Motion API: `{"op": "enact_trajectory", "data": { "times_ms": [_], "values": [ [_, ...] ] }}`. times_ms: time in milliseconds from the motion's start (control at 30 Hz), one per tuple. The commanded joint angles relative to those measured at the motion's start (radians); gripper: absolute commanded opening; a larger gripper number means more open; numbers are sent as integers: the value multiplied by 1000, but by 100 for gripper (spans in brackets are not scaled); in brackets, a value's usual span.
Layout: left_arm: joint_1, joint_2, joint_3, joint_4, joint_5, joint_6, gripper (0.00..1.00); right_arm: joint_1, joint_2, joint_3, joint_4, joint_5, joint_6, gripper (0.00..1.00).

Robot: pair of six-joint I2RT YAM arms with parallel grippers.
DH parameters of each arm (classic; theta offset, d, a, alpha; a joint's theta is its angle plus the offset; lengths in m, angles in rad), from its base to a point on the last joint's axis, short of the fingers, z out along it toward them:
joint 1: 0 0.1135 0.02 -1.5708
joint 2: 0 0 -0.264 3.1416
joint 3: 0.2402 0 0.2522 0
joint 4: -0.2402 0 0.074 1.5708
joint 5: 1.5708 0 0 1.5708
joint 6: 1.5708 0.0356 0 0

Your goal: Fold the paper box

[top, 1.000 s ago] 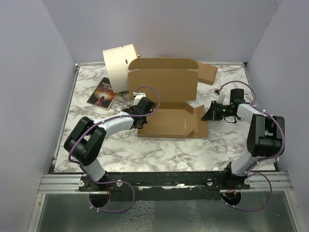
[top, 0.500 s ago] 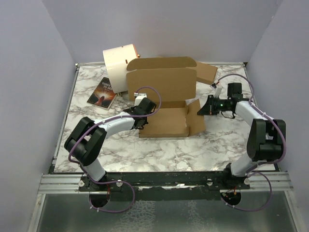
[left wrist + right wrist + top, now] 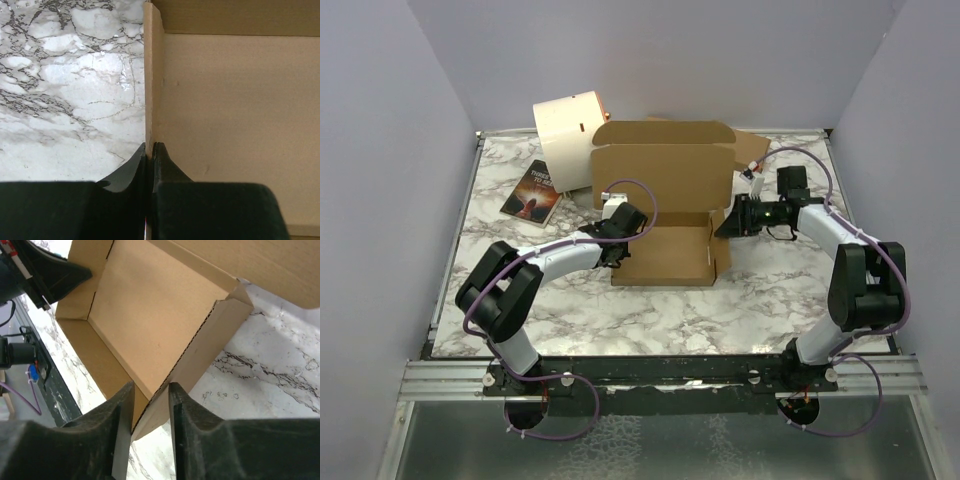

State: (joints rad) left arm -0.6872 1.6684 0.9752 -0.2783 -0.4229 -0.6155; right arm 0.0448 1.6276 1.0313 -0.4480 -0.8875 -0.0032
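The paper box (image 3: 665,255) lies mid-table, its lid panel standing upright at the back and both side walls raised. My left gripper (image 3: 616,232) is shut on the left side wall, whose thin cardboard edge (image 3: 153,75) is pinched between the black fingers (image 3: 167,167). My right gripper (image 3: 724,222) is at the right side wall; in the right wrist view its jaws (image 3: 151,400) stand parted with the wall's corrugated edge (image 3: 200,355) running up from the gap. The box's inner floor (image 3: 150,315) takes up the upper middle of that view.
A cream cylindrical drum (image 3: 565,140) lies at the back left, with a dark book (image 3: 532,190) in front of it. More brown cardboard (image 3: 755,148) sticks out behind the box at the right. Purple walls enclose the table on three sides.
My right gripper has moved left, and the box's right flap has gone from flat to upright. Its jaws have parted from shut. The left gripper has kept its hold.
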Motion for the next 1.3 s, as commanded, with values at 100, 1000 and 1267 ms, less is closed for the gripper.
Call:
{"op": "enact_trajectory", "data": {
  "times_ms": [100,1000,1267],
  "values": [
    [-15,14,25,9,45,-15,0,9,17,-24,22,-80,-12,46],
    [-15,21,31,2,39,-12,0,-53,101,-88,99,-455,19,100],
    [-15,22,31,1,38,-11,0,-60,121,-101,124,-359,53,80]
  ]
}}
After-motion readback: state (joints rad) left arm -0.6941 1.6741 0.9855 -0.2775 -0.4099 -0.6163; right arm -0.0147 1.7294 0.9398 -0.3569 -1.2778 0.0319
